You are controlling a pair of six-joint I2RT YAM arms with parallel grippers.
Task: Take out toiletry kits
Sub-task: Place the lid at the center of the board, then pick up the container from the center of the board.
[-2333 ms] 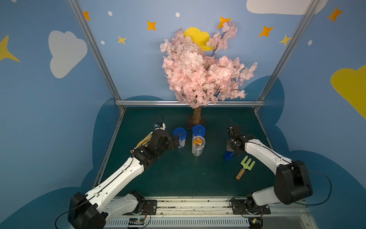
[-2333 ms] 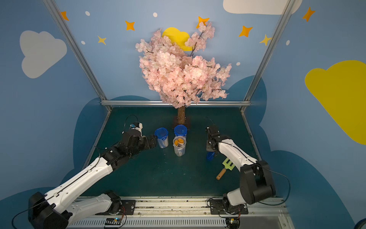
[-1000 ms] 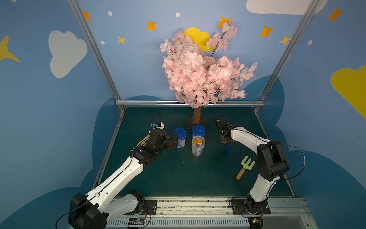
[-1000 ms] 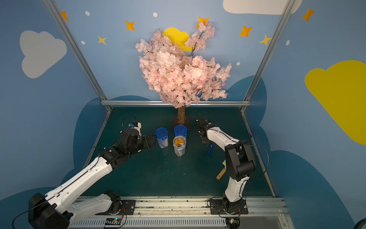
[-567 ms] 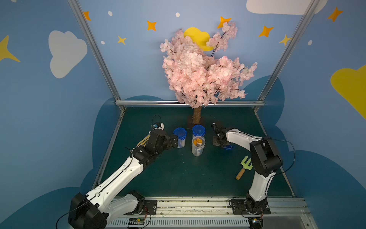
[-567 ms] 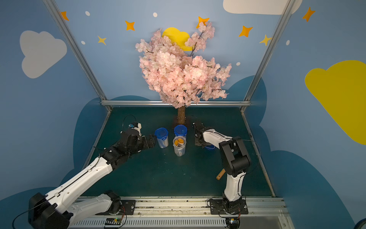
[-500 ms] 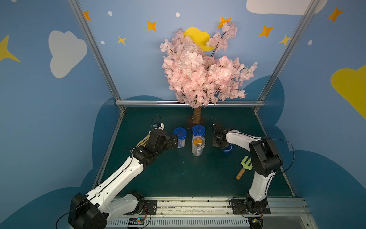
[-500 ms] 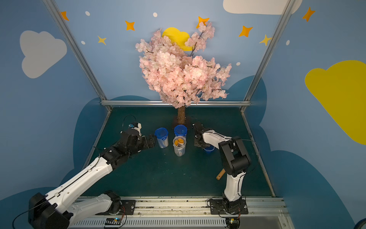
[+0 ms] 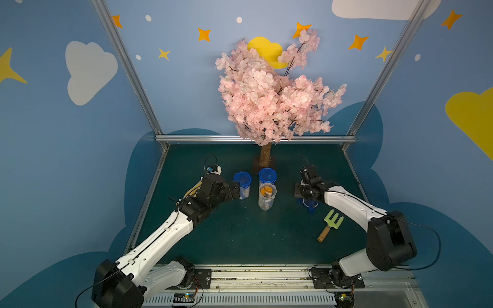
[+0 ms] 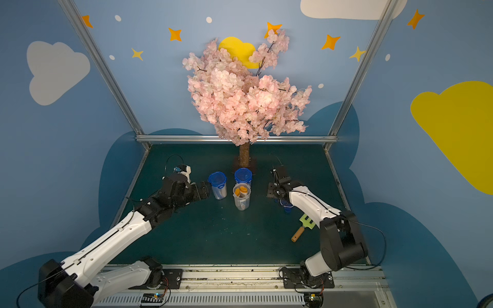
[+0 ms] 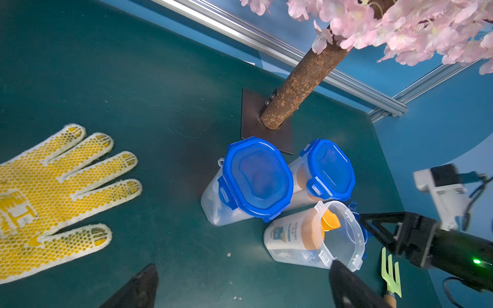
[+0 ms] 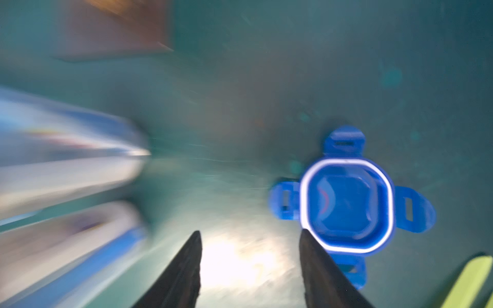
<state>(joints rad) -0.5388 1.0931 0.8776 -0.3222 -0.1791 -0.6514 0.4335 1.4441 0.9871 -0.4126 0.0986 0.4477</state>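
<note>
Yellow-dotted work glove [image 11: 53, 197] lies flat near the left edge of the green surface [image 9: 240, 234], mostly hidden under the left arm in both top views; not part of the job. Left gripper [image 9: 234, 190] sits low, jaws wide apart and empty, just beside a lidded jar [image 9: 242, 184], likely staged to brace or grab it. Second lidded jar [image 9: 267, 176] stands behind, by the tree trunk [image 9: 265, 157] near the back edge. Both are sealed, so nothing comes out of them yet.

Open jar [image 9: 266, 198] stands upright mid-surface, just in front of those two. The toiletry kit is inside it: orange-capped bottles [image 11: 329, 220] poke up at the mouth, none out yet. Right gripper [image 12: 250, 233] hovers low to the right of that jar, jaws apart, nothing between them. Blue lid [image 12: 346, 202] lies inside-up on the surface beside one finger, off the jar, so the mouth is free for reaching in. Garden fork [image 9: 330, 225] lies toward the right edge, unrelated.
</note>
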